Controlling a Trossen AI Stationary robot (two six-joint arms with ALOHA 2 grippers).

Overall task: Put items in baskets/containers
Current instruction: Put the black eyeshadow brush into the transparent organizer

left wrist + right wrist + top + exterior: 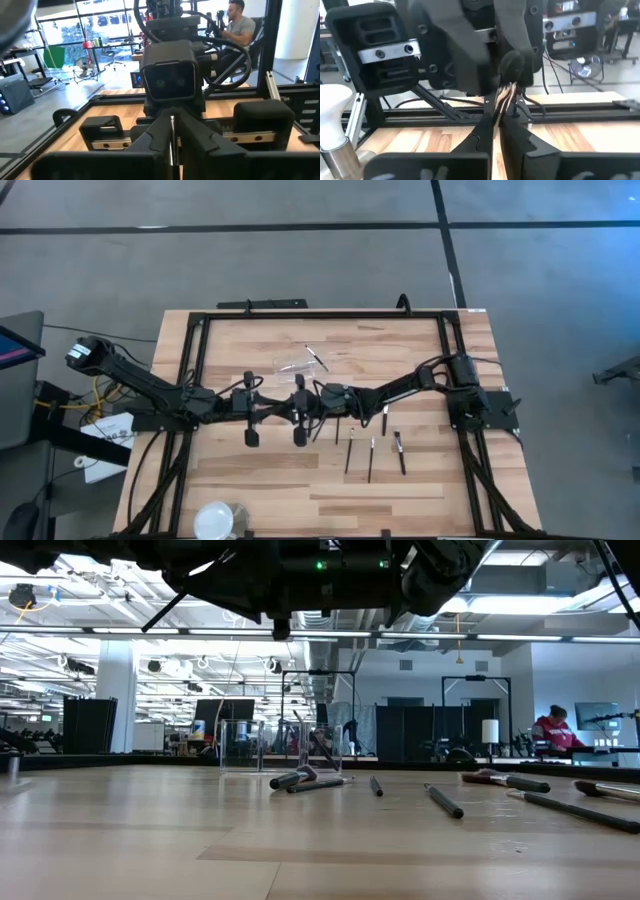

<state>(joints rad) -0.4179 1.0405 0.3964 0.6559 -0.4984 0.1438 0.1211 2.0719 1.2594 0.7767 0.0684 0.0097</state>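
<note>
A slim makeup brush (504,97) hangs in the air over the middle of the table, between my two grippers, which point level at each other. My left gripper (174,120) (288,406) and my right gripper (495,122) (272,407) are both shut on it. The clear container (298,363) (280,745) stands just beyond them toward the far edge, with a brush leaning inside. Several more brushes (372,455) (443,800) lie flat on the wood to the right of centre. My left gripper has a thin silvery stretch of the brush (172,147) between its two fingers, coming level from the table's left. The brush runs along the fingers, clear of the table. Which end this is, I cannot tell. My right gripper pinches the brush's striped silver shaft (496,116) between its two fingers, level from the table's right. The brush runs on along the fingers and slants up to a dark round end (512,64) at the left gripper. It is lifted clear of the table.
A round white and clear object (213,520) sits at the near left edge. A black frame (320,314) runs around the table's far and side edges. People sit at desks in the room beyond.
</note>
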